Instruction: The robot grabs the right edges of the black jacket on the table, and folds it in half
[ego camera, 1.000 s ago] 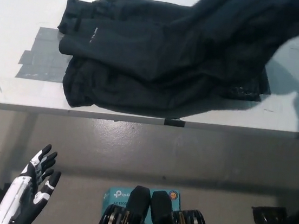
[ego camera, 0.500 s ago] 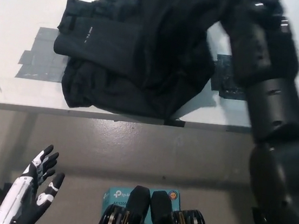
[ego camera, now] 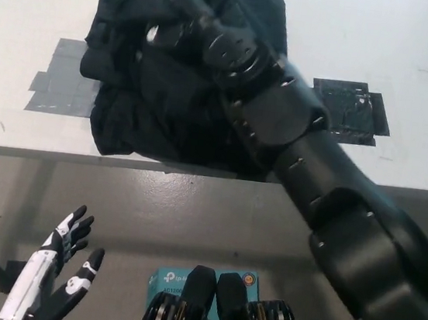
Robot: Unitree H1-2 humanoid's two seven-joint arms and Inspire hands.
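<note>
The black jacket (ego camera: 139, 104) lies bunched on the left part of the white table (ego camera: 385, 40), its right side pulled over onto its left side. My black right hand (ego camera: 191, 28) reaches across it from the lower right, fingers closed on a fold of the jacket near its top. The black forearm covers the jacket's middle and right part. My white left hand (ego camera: 55, 273) hangs below the table edge at the lower left, fingers spread, holding nothing.
Grey tape patches (ego camera: 55, 86) mark the table left of the jacket. A dark patch (ego camera: 353, 111) shows on the table at the right, where the jacket lay. The table's front edge (ego camera: 43, 155) runs across the middle. A teal box (ego camera: 164, 279) lies on the floor.
My right hand has swept leftward across the table, carrying the jacket's right side over onto the left. The dark patch at the right is now uncovered. The left hand has barely moved.
</note>
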